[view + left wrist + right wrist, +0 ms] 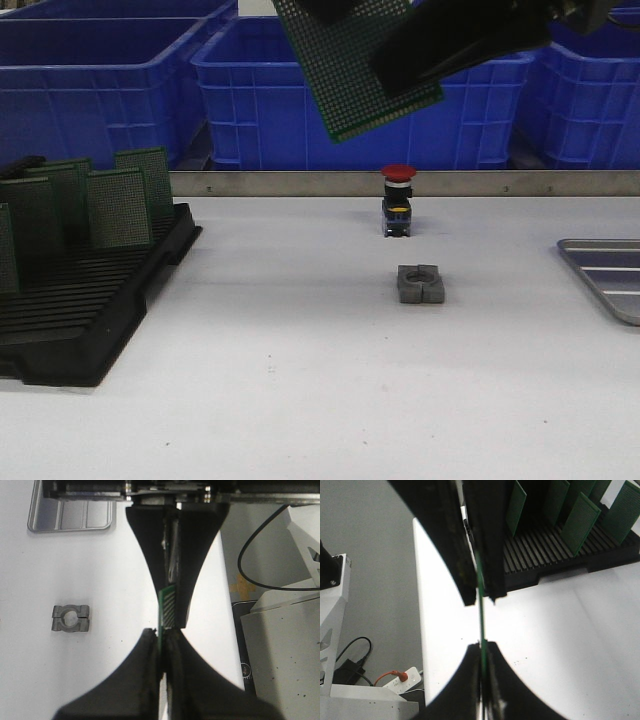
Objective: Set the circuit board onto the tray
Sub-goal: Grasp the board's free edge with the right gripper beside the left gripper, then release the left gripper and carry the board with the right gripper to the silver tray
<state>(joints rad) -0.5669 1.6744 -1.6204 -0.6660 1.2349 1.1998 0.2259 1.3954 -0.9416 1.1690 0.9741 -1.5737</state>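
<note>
Overhead, a green board [350, 65] hangs tilted at the top of the front view, high above the table [300, 400], with a dark gripper finger [450, 45] laid across its right side; that view cuts off everything above, so which arm the finger belongs to cannot be told from it. Both wrist views settle the grip. From the left wrist, the left gripper [161, 640] is clamped on one edge of the board [169, 607], and the other gripper's fingers [195, 555] pinch its far edge. From the right wrist, the right gripper [483, 647] is likewise closed on the board [481, 615], seen edge-on as a thin green line, with the left fingers [482, 540] opposite. So both grippers hold the board in mid-air. The tray [610, 275] lies at the table's right edge, only its corner visible in front, more of it [70, 517] from the left wrist. A black rack [90, 300] of upright boards [120, 205] stands at left; a red button [397, 200] and a grey clamp [420, 284] sit mid-table.
</note>
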